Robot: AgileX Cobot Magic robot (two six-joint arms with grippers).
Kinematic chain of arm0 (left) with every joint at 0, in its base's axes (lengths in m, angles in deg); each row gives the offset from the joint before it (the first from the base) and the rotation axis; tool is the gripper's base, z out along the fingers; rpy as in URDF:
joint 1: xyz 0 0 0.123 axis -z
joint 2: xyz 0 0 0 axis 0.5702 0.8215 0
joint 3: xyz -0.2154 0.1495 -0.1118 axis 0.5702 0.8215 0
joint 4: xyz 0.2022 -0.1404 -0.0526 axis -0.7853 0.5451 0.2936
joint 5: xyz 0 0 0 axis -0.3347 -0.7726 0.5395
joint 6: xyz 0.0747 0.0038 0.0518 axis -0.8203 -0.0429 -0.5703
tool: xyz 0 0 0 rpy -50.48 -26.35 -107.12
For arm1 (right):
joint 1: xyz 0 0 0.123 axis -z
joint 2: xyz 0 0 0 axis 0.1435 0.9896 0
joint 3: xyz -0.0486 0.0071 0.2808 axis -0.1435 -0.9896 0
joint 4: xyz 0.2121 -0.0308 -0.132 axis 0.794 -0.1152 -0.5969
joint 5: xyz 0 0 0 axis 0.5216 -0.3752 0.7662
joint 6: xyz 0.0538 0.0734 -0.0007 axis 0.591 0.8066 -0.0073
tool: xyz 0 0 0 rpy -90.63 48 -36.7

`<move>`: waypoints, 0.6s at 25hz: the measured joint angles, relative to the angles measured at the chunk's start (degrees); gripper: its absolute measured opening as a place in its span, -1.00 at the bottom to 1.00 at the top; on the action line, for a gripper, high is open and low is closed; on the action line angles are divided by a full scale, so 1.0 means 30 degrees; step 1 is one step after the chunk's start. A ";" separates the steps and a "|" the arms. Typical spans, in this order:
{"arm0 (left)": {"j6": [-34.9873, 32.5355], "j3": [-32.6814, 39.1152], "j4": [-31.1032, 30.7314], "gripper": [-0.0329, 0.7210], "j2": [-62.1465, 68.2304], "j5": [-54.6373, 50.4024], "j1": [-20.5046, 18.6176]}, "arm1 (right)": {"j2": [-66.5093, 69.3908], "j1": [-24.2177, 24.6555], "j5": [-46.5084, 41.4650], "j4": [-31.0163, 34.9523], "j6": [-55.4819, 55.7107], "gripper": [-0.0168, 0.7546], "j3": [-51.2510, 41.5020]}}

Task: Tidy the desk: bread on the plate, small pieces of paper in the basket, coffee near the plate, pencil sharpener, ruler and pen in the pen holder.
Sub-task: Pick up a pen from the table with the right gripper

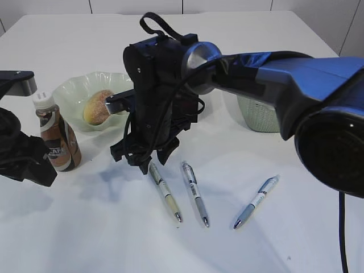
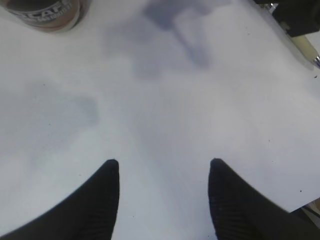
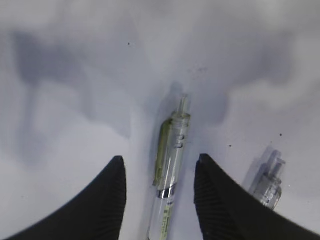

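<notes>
Clear plastic pen (image 3: 170,165) with a yellow-green clip, flat on the white desk (image 1: 102,227), between the two black fingers of the right claw (image 3: 160,200). Gaps on both sides of the barrel; fingers spread, not touching it, gripping nothing. Long axis running almost straight away from the wrist camera, click end far, barrel passing back between the fingers. Seen from outside: same pen (image 1: 165,193) slanting down and to the right, tip toward the camera, click end under the claw (image 1: 149,159).

Second pen (image 1: 195,193) just beside it on the right, nearly parallel, only its clear cap end (image 3: 267,182) showing at the wrist. Third pen (image 1: 256,202), blue, further right, slanting the other way.

Left claw (image 2: 162,200) spread over bare desk, holding nothing. Coffee bottle (image 1: 56,133) upright near it, beside the green glass plate (image 1: 68,94) with the bread (image 1: 98,107) in it. Green basket (image 1: 259,119) behind the right arm, partly hidden.
</notes>
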 joint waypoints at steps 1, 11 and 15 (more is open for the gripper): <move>0.0000 0.0000 0.0000 0.15 0.0000 0.0000 0.0000 | 0.0000 0.0000 0.0000 0.0000 0.0000 -0.02 0.0000; 0.0000 0.0000 0.0000 0.15 0.0000 0.0000 0.0000 | 0.0446 0.0000 0.0000 -0.0100 0.0105 -0.02 0.0011; 0.0000 0.0000 0.0000 0.15 0.0000 0.0000 0.0000 | 0.0528 0.0000 0.0000 -0.0100 0.0105 -0.02 0.0011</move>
